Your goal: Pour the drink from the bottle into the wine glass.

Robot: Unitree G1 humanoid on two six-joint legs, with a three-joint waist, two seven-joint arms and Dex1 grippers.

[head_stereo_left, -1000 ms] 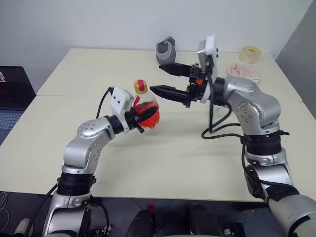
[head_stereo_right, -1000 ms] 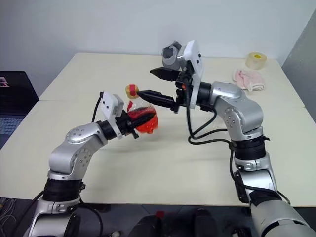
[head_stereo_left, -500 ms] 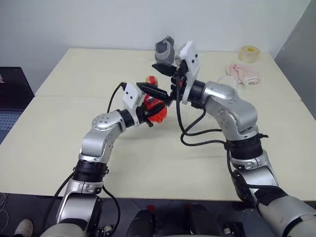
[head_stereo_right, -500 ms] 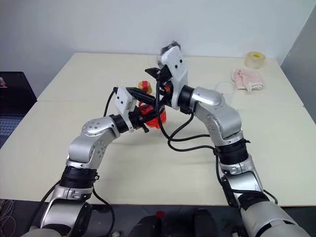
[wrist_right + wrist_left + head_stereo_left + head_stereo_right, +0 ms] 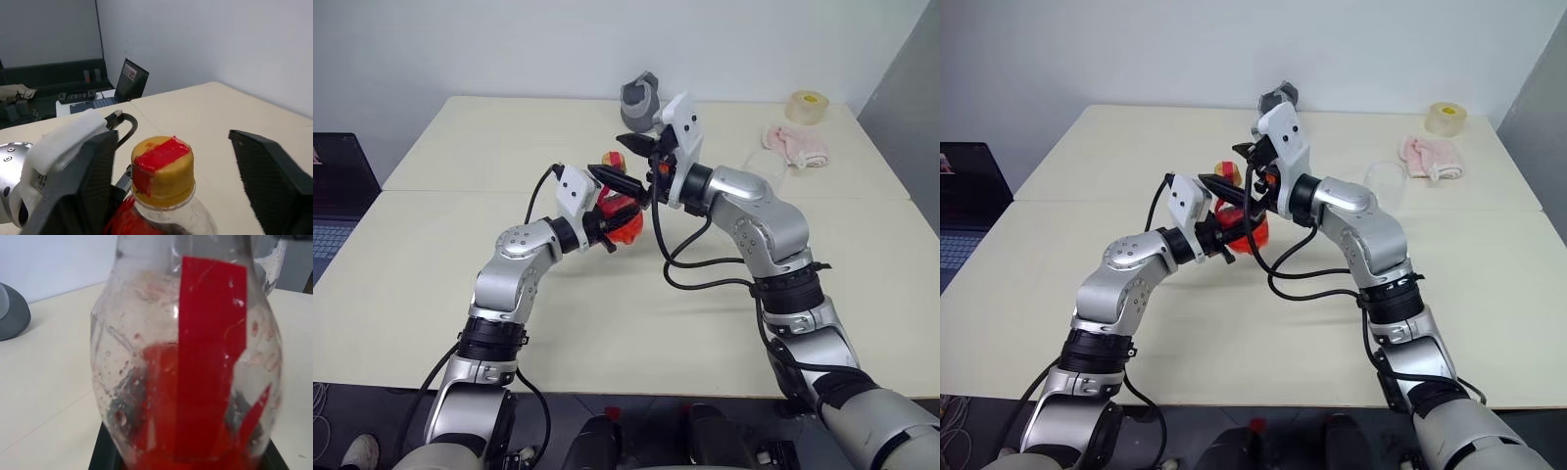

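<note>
The bottle [image 5: 621,219] is small and clear, with the red-orange drink in its lower half. My left gripper [image 5: 605,221] is shut on its body and holds it upright above the table [image 5: 460,255]. In the left wrist view the bottle [image 5: 195,357] sits between the black fingers [image 5: 105,453]. Its yellow cap [image 5: 162,164] carries a strip of red tape. My right gripper [image 5: 623,162] is open and straddles the cap, with a gap on each side. The wine glass [image 5: 1385,178] stands behind my right arm, partly hidden.
At the back of the table sit a grey object [image 5: 641,98], a roll of tape [image 5: 810,105] and a pink cloth [image 5: 793,144]. A laptop [image 5: 337,191] is off the table's left side. Black cables [image 5: 705,279] hang under my right forearm.
My right gripper has come leftward and down until its fingers stand on either side of the cap, and they have narrowed a little. My left gripper still holds the bottle.
</note>
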